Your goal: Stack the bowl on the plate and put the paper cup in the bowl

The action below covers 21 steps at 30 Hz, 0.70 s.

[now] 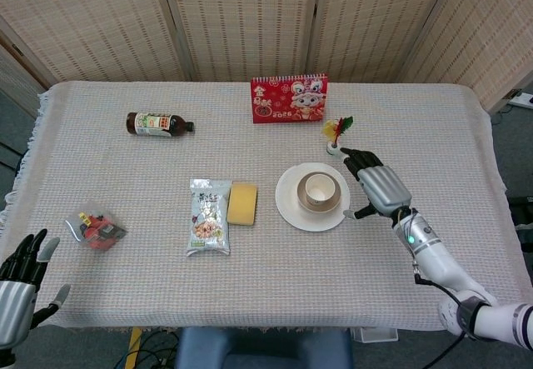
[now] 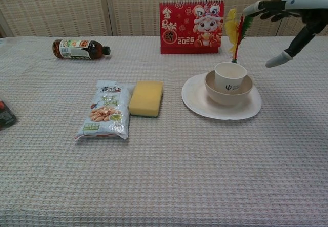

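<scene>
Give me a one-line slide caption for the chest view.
Paper cup upright in the bowl on the plate, right robot hand open and clear of the stack.

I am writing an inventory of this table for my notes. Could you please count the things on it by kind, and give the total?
Tableware: 3, plate, bowl, paper cup
Food and drink: 2, bottle, snack bag
Sponge: 1
Calendar: 1
Feather shuttlecock: 1
Red packet at the left edge: 1
Total: 9
</scene>
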### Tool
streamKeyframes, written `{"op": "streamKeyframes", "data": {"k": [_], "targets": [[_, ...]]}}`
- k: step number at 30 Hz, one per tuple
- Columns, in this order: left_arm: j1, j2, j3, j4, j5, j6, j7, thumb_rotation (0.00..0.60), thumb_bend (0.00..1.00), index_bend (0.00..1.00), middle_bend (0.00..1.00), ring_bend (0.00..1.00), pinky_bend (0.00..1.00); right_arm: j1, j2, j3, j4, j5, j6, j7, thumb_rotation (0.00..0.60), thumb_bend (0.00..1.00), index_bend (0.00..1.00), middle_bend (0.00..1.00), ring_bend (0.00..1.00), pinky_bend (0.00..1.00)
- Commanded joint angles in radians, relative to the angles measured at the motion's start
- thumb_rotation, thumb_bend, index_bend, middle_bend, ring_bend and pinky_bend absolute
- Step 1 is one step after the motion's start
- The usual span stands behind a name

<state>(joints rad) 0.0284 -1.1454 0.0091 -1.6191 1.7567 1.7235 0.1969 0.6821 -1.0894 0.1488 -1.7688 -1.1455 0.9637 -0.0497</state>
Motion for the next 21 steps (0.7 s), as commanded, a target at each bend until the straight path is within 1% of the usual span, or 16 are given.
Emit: {"op": "streamKeyframes", "data": {"k": [1, 4, 8, 11, 13, 17, 21], "targets": [[-0.002, -0.002, 0.001, -0.001, 0.003, -0.004, 0.005, 0.600, 0.31, 0.00, 0.00, 0.00, 0.26, -0.241, 0.038, -0.122, 0.019, -0.338, 0.312, 0.128, 0.600, 0.10, 0.00, 0.00, 0.00, 0.00], [-0.004, -0.005, 0.001, -0.001, 0.003, -0.010, 0.010, 0.600, 0.31, 0.00, 0.00, 0.00, 0.26, -0.309, 0.003, -0.158, 0.095, -0.404, 0.404, 0.148, 0.600, 0.10, 0.00, 0.00, 0.00, 0.00], [-0.006, -0.006, 0.000, 0.001, 0.002, -0.014, 0.011, 0.600, 0.31, 0.00, 0.00, 0.00, 0.26, -0.363, -0.027, -0.188, 0.172, -0.438, 0.456, 0.180, 0.600, 0.10, 0.00, 0.00, 0.00, 0.00], [-0.009, -0.008, 0.000, 0.002, -0.003, -0.023, 0.015, 0.600, 0.31, 0.00, 0.00, 0.00, 0.26, -0.399, -0.058, -0.199, 0.233, -0.454, 0.494, 0.188, 0.600, 0.10, 0.00, 0.00, 0.00, 0.00], [-0.011, -0.011, 0.000, 0.003, -0.007, -0.029, 0.020, 0.600, 0.31, 0.00, 0.00, 0.00, 0.26, -0.415, -0.077, -0.201, 0.268, -0.458, 0.508, 0.199, 0.600, 0.10, 0.00, 0.00, 0.00, 0.00], [-0.016, -0.018, -0.001, 0.001, -0.015, -0.045, 0.034, 0.600, 0.31, 0.00, 0.00, 0.00, 0.26, -0.433, -0.100, -0.204, 0.331, -0.454, 0.506, 0.263, 0.600, 0.10, 0.00, 0.00, 0.00, 0.00], [-0.019, -0.023, -0.001, 0.001, -0.015, -0.053, 0.044, 0.600, 0.31, 0.00, 0.00, 0.00, 0.26, -0.438, -0.099, -0.198, 0.344, -0.463, 0.508, 0.278, 0.600, 0.10, 0.00, 0.00, 0.00, 0.00]]}}
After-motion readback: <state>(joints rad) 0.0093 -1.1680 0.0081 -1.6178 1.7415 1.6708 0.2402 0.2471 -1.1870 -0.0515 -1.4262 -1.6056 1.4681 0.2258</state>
